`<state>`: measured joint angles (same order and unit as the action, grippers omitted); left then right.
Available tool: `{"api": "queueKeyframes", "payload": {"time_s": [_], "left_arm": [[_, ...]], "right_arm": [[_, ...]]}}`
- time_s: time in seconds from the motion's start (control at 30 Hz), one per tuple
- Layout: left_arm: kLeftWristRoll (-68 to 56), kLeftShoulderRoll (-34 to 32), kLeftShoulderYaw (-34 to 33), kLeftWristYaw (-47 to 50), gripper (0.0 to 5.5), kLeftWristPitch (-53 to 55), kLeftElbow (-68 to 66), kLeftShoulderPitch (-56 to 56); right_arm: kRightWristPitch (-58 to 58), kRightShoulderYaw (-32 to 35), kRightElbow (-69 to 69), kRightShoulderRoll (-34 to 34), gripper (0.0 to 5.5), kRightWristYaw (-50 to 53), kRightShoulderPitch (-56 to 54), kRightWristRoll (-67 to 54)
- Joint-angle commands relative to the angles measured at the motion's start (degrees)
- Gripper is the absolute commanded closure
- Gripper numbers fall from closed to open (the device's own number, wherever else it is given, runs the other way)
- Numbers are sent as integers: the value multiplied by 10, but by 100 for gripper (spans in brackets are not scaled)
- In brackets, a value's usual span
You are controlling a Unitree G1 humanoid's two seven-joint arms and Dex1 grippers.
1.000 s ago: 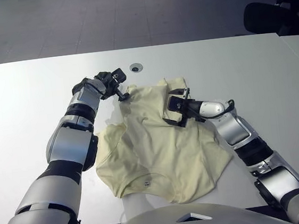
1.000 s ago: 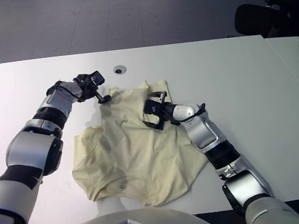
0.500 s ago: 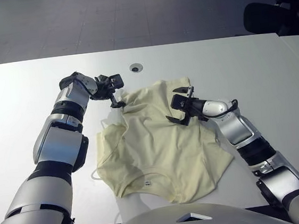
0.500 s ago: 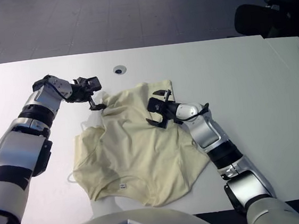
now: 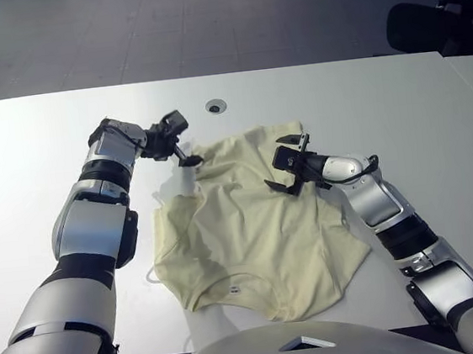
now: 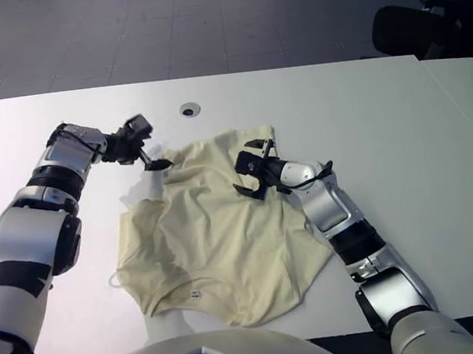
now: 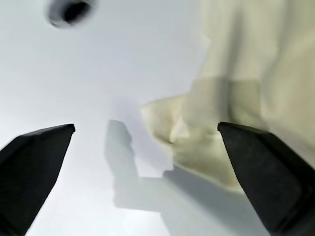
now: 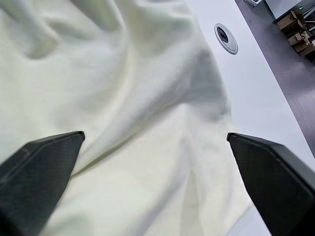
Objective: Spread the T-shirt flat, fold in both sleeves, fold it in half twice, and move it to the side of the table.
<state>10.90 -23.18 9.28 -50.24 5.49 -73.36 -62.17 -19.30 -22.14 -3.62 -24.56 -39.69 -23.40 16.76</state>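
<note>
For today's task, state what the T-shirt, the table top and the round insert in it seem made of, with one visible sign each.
T-shirt: pale yellow soft fabric, likely cotton knit, matt; it rumples into folds.
Table top: white, smooth, probably laminate or painted board; flat, even surface.
Round insert: grey ring, metal or plastic; cannot tell which.

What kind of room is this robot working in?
Probably an office or a lab workroom. The pale yellow T-shirt lies on a big white table with a round cable hole in it. The floor is grey tiles, and what looks like a black office chair stands far right.
</note>
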Motion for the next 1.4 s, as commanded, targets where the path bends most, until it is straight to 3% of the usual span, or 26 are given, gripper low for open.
{"api": "queueKeyframes", "payload": {"time_s": [0.03, 0.27, 0.47, 0.8, 1.07, 1.4], "left_arm": [[-18, 11, -31, 47, 10, 16, -11, -16], [-9, 35, -39, 158, 10, 12, -26, 2], [1, 61, -35, 184, 10, 27, -37, 25], [29, 48, -21, 244, 10, 48, -45, 42], [-38, 40, -113, 345, 10, 84, -47, 58], [-105, 36, -210, 381, 10, 90, -43, 62]], "right_arm": [[-4, -10, -20, -10, 12, -8, 4, 8], [1, -15, -23, -9, 12, -9, 0, 9], [4, -18, -28, -6, 12, -11, -9, 9], [-3, -18, -11, -10, 12, -13, 3, 7], [-8, -24, 6, -19, 12, -22, 16, 8], [-4, -23, -7, -19, 12, -20, 6, 9]]}}
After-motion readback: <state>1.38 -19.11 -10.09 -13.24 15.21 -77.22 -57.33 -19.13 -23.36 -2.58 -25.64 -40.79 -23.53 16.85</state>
